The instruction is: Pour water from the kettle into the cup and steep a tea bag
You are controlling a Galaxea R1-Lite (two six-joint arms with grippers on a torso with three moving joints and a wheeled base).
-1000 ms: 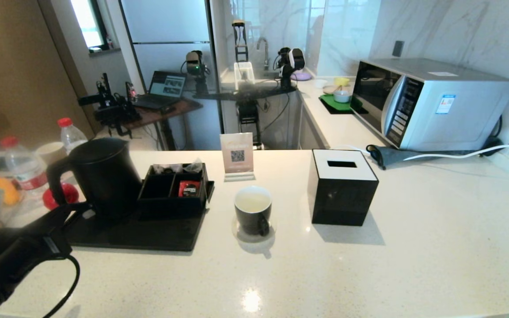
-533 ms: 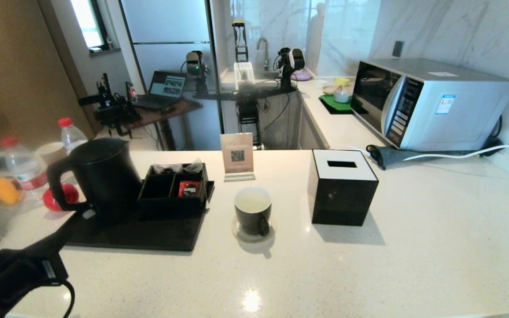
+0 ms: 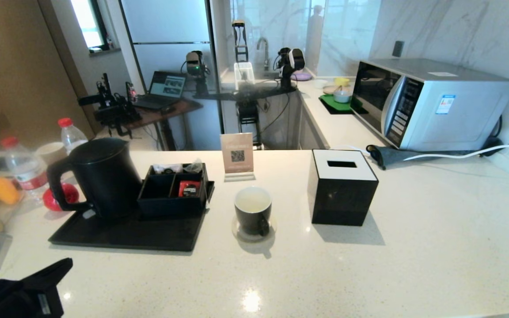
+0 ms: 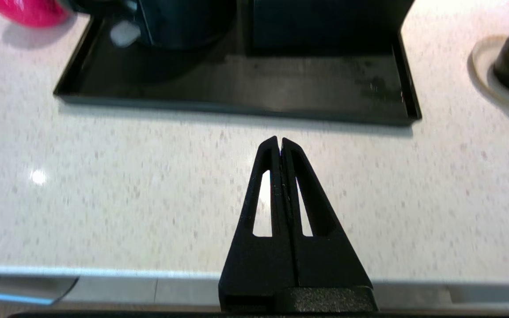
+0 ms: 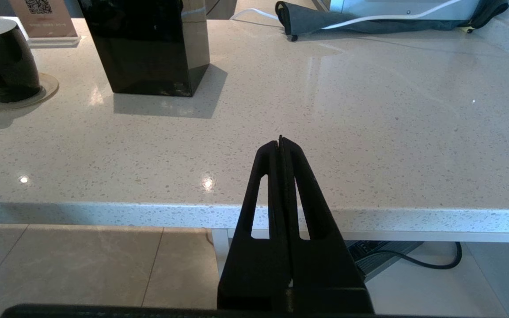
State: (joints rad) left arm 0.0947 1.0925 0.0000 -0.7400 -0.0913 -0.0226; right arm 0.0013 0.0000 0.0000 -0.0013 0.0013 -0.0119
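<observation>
Where visible: one kettle (image 3: 100,174), one cup (image 3: 253,210).

left gripper (image 4: 280,142): matte black, two tapered fingers, each with a long slot.
right gripper (image 5: 280,142): same black slotted wedge.
left wrist: black housing, small white label.

This is a kitchen in a home or serviced flat. A pale speckled stone worktop (image 3: 413,247) runs along marble-look walls, with a silver microwave (image 3: 427,104) plugged in at the far right. Beyond it a sink tap (image 3: 264,46) stands on a second counter, near bowls on a green mat (image 3: 338,104). A black kettle (image 3: 100,176) on a tray (image 3: 135,236), a tissue box (image 3: 343,187) and a QR-code sign (image 3: 237,155) suggest a hospitality set-up. A laptop (image 3: 164,88) sits on a side table at the far left.
</observation>
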